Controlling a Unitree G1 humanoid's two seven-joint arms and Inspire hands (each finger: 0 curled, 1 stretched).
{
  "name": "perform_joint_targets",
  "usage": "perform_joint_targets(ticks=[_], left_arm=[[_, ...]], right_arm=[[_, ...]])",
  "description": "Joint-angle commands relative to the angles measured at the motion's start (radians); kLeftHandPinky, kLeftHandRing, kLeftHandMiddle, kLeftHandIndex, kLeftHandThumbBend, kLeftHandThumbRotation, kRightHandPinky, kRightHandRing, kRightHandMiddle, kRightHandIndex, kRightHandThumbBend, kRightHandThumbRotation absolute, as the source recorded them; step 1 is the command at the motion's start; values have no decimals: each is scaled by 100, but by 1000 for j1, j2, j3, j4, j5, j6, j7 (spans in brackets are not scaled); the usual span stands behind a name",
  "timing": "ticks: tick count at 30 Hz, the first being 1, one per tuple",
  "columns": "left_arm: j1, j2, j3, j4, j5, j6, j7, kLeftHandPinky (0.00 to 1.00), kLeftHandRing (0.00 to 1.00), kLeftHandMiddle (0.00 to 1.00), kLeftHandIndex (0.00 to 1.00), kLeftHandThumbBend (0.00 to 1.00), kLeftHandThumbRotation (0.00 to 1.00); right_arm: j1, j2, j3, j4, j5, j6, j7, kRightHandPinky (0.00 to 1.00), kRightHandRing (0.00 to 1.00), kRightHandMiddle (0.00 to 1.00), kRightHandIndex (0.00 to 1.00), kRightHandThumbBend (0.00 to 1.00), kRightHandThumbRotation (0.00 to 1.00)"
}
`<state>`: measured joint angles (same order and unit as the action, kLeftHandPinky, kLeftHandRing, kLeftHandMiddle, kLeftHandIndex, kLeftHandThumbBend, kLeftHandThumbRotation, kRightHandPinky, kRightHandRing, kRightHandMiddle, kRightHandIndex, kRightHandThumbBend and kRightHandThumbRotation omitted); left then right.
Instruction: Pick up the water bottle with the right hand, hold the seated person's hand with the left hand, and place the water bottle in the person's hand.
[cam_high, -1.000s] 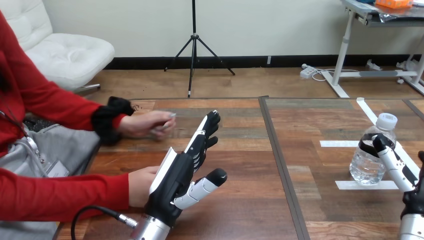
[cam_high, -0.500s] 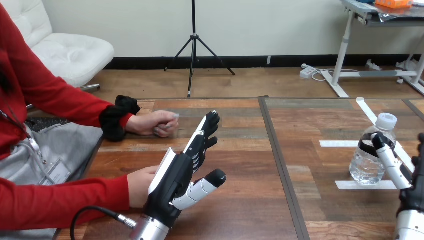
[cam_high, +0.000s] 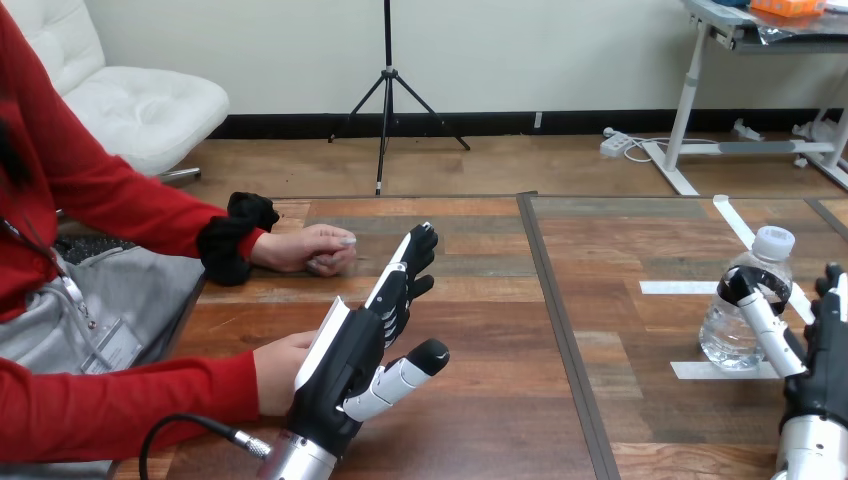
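Wooden table (cam_high: 620, 400), lower right: the upright water bottle (cam_high: 733, 325) is flanked rightward by the right hand (cam_high: 815, 370) (fingers (cam_high: 765, 320) straight, one touching it); the left hand (cam_high: 350, 360) is spread open.

Bright, even indoor light falls from above on the brown plank-patterned wooden table (cam_high: 480, 420), whose far part carries a pale grey sheen. The clear plastic water bottle with a white cap (cam_high: 735, 325) shows small soft highlights; a soft-edged shadow lies beneath the person's farther hand (cam_high: 305, 248).
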<state>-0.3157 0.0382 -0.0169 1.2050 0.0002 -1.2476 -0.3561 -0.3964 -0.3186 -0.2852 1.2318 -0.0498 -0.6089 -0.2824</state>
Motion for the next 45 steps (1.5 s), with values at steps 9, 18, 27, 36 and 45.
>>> perform_joint_targets(ticks=[9, 18, 27, 36, 45], left_arm=[[-25, 2, 25, -40, -65, -13, -55, 94, 99, 100, 100, 100, 82], [-27, 4, 35, -39, -79, -12, -72, 94, 98, 100, 100, 100, 82], [-28, 4, 43, -39, -80, -14, -75, 93, 98, 100, 100, 100, 82], [-27, 3, 49, -41, -84, -19, -83, 92, 98, 100, 100, 100, 82], [-23, 5, 51, -43, -85, -24, -87, 93, 98, 100, 100, 100, 82]], right_arm=[[-94, -40, 1, 21, 15, 33, 15, 95, 97, 98, 100, 100, 67], [-98, -43, 1, 31, 21, 47, 27, 92, 96, 98, 100, 100, 65], [-107, -44, -7, 40, 34, 80, 51, 89, 95, 97, 100, 100, 64], [-112, -49, -3, 51, 37, 95, 63, 90, 95, 97, 100, 100, 65], [-121, -51, 5, 60, 31, 129, 58, 89, 94, 97, 100, 100, 67]])
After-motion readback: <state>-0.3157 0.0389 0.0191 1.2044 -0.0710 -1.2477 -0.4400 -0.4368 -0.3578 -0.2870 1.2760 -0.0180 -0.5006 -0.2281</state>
